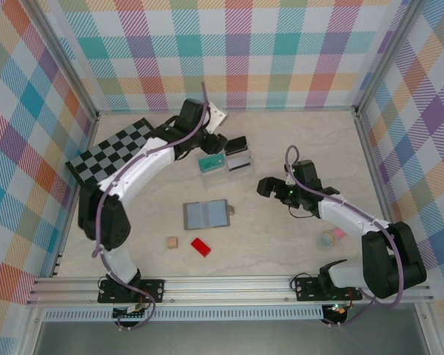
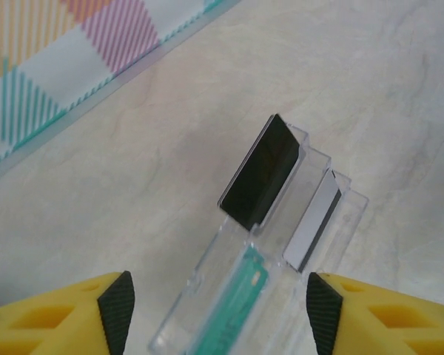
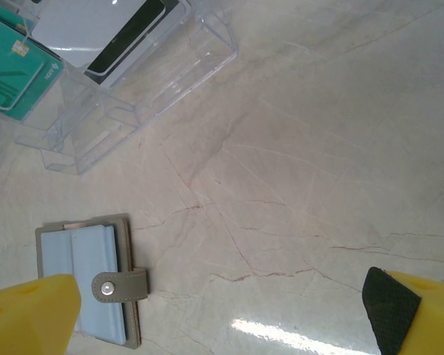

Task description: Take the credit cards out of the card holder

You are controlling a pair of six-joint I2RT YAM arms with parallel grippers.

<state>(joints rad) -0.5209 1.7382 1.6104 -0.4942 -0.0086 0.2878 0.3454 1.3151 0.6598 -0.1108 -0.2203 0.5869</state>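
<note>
The card holder (image 1: 206, 214) lies open and flat mid-table, two blue-grey panels up; it also sits at the lower left for the card holder (image 3: 89, 285), snap tab out. The credit cards stand in a clear tiered stand (image 2: 207, 296): a black card (image 2: 263, 174), a silver-grey card (image 2: 314, 222) with a dark stripe, and a teal card (image 2: 233, 310). My left gripper (image 2: 218, 310) is open, its pads well apart on either side of the teal card, touching nothing. My right gripper (image 3: 222, 325) hangs open over bare table right of the holder.
A black-and-grey chessboard (image 1: 111, 151) lies at the back left. A red block (image 1: 200, 246) and a small tan cube (image 1: 172, 242) sit in front of the holder. A pastel tape roll (image 1: 329, 238) lies near the right arm. Plaid walls close in three sides.
</note>
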